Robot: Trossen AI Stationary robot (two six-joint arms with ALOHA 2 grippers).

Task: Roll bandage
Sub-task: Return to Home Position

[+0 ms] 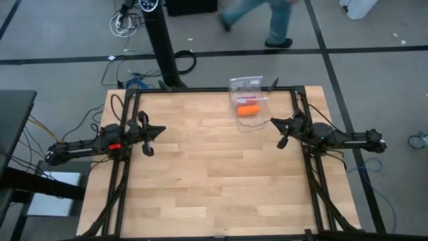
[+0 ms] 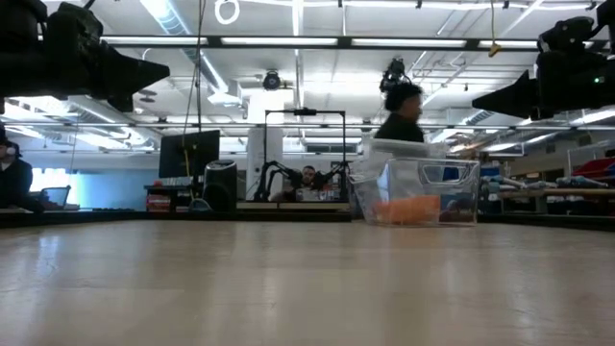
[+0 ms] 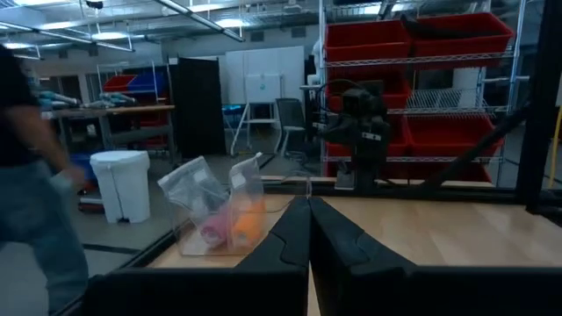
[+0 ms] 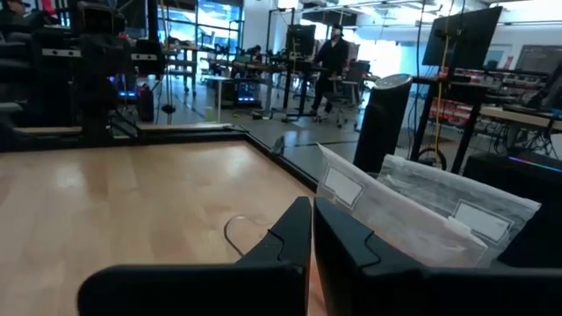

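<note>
Inside the clear, rigid plastic bin [image 1: 262, 124], the orange bandage [image 1: 249, 110] sits as a compact roll with a crinkled zip bag [image 1: 246, 86]. Just beside the bin, the right gripper [image 1: 273, 122] has its dark fingers pressed together. Well away from the bin, the left gripper [image 1: 162, 128] does too.

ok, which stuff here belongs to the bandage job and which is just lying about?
Job: bright orange fabric bandage, clear plastic zip bag, transparent bin holding both; left gripper and right gripper, shut, raised at the table's sides.
Not job: small pink bundle in the bin, white waste bin, floor cables, passing person.
</note>
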